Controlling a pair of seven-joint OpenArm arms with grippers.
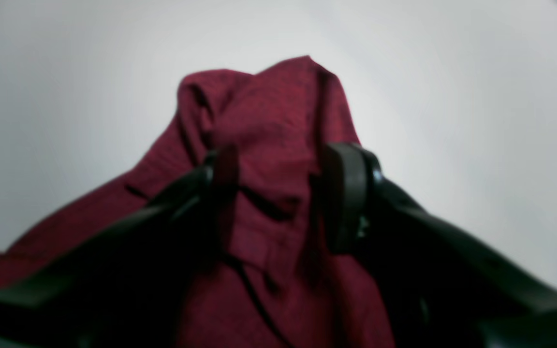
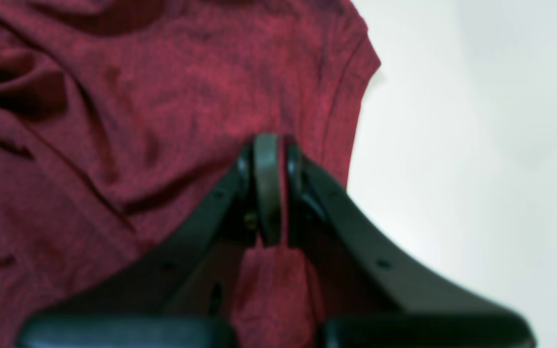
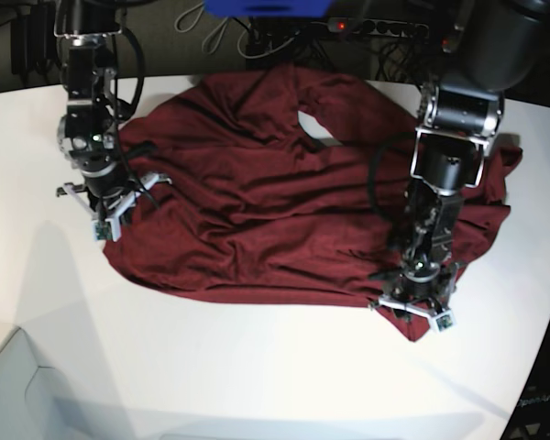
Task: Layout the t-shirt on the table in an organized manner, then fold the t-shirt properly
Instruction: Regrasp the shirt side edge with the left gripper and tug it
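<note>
Sprawling t-shirt (image 3: 275, 202) lay creased on table (image 3: 257, 367); your left gripper (image 1: 278, 193) parted, right gripper (image 2: 269, 188) shut above its hem.

I see the t-shirt (image 3: 284, 202) spread across the far half of the table (image 3: 257, 376), reaching its back edge. My right gripper (image 3: 119, 203) sits above the shirt's border nearest the table's left edge; my left gripper (image 3: 420, 291) sits at the shirt's near corner, toward the right edge.
</note>
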